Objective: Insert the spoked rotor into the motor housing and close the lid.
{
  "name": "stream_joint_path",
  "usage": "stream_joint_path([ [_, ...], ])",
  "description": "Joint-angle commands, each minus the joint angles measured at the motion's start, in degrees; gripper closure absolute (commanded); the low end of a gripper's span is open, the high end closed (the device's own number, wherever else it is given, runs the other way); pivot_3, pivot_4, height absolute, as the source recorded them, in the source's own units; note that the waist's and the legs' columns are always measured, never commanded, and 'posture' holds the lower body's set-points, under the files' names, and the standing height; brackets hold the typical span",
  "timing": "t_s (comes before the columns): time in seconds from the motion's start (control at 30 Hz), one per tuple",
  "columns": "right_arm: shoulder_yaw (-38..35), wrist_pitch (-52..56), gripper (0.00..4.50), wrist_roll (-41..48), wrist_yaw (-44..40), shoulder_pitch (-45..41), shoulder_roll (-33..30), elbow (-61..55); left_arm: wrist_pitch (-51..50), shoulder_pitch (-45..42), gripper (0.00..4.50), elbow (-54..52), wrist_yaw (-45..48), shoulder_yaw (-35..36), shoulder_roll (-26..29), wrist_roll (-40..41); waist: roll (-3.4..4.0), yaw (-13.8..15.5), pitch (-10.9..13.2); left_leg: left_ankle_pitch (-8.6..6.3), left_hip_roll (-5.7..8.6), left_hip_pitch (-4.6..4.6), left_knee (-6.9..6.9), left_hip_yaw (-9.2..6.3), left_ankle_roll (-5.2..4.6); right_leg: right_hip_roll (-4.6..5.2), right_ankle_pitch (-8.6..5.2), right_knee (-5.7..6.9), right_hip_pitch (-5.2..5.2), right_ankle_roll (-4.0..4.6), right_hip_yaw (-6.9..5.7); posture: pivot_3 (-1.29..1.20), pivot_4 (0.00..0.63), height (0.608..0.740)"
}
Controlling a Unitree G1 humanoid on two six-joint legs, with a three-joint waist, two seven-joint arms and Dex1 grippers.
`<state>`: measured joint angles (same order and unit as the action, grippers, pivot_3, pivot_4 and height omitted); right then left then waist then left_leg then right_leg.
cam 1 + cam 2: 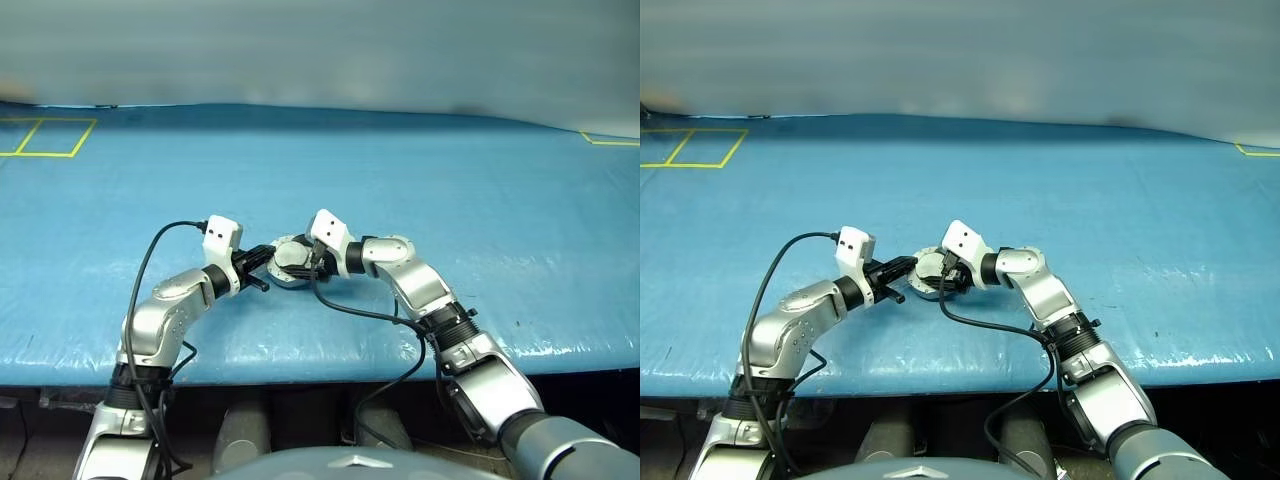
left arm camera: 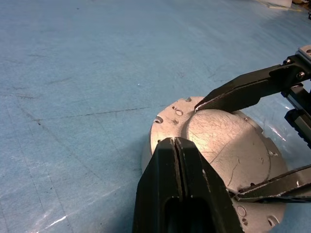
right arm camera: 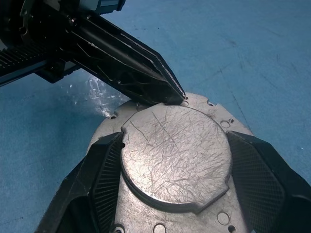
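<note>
We are pressing our closed left claw [image 3: 170,94] onto the rim of the round grey metal lid [image 3: 175,155], while our right claw [image 3: 172,189] is gripping that lid's raised centre circle between spread fingers. The lid is lying flat over the grey metal motor housing [image 2: 160,141] on the blue surface [image 1: 480,200], so the rotor is presumably inside, and only seating and releasing seem left.

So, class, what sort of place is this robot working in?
Probably a robotics test bench: a table under a blue sheet marked with yellow tape squares, where both grippers meet at one grey metal lid.
</note>
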<state>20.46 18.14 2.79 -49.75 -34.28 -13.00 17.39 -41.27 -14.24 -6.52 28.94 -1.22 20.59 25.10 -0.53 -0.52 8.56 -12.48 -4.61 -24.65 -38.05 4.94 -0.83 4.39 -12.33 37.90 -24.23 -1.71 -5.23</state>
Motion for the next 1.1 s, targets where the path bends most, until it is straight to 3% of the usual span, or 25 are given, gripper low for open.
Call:
stream_joint_path([
  [0.03,0.3,1.5,1.49,-0.8,0.6,1.5,-0.3,-0.4,-3.4,-0.5,4.50,1.9,2.7,-3.9,0.4,-0.4,0.04,0.0,0.0,0.00,0.00,0.00,0.00,-0.01,0.00,0.00,0.00,-0.02,0.00,0.00,0.00,0.00,0.150,0.740],
  [0.4,-1.5,5.3,1.49,0.5,3.4,3.9,0.5,-2.5,-4.1,-3.8,4.50,4.5,8.1,-7.1,3.1,-2.7,0.13,0.1,-0.2,-0.01,0.07,0.04,0.07,-0.09,-0.01,0.04,0.00,-0.10,0.10,-0.01,-0.02,0.00,0.150,0.740],
  [0.53,-2.7,6.7,0.16,1.1,5.1,4.8,0.8,-3.3,-3.7,-4.4,4.50,5.4,8.7,-7.5,2.7,-3.4,0.17,0.3,-0.2,-0.01,0.08,0.11,0.07,-0.14,-0.01,0.07,-0.12,-0.12,0.20,0.18,-0.04,0.00,0.150,0.740],
  [0.57,-3.4,7.1,0.04,1.4,5.9,5.1,1.0,-3.7,-3.5,-4.5,4.50,5.7,8.8,-7.7,2.7,-3.6,0.17,0.4,-0.2,-0.01,0.10,0.13,0.07,-0.16,-0.01,0.09,-0.15,-0.13,0.23,0.21,-0.05,0.00,0.150,0.740],
  [0.77,-7.0,10.9,0.04,4.1,8.1,8.1,0.2,-9.2,-3.0,-5.1,4.50,6.7,9.8,-7.8,2.5,-4.7,0.17,1.0,-0.2,-0.01,0.13,0.31,0.06,-0.36,-0.01,0.14,-0.20,-0.26,0.28,0.28,-0.18,0.00,0.150,0.740],
  [1.1,-12.7,23.4,0.04,14.2,9.9,20.4,-2.1,-28.8,-1.5,-5.6,4.50,8.9,10.9,-7.8,1.9,-6.1,0.26,1.4,-0.2,-0.04,0.15,0.14,0.19,-0.44,-0.05,0.15,-0.20,-0.52,0.47,0.27,-0.26,0.00,0.150,0.740],
])
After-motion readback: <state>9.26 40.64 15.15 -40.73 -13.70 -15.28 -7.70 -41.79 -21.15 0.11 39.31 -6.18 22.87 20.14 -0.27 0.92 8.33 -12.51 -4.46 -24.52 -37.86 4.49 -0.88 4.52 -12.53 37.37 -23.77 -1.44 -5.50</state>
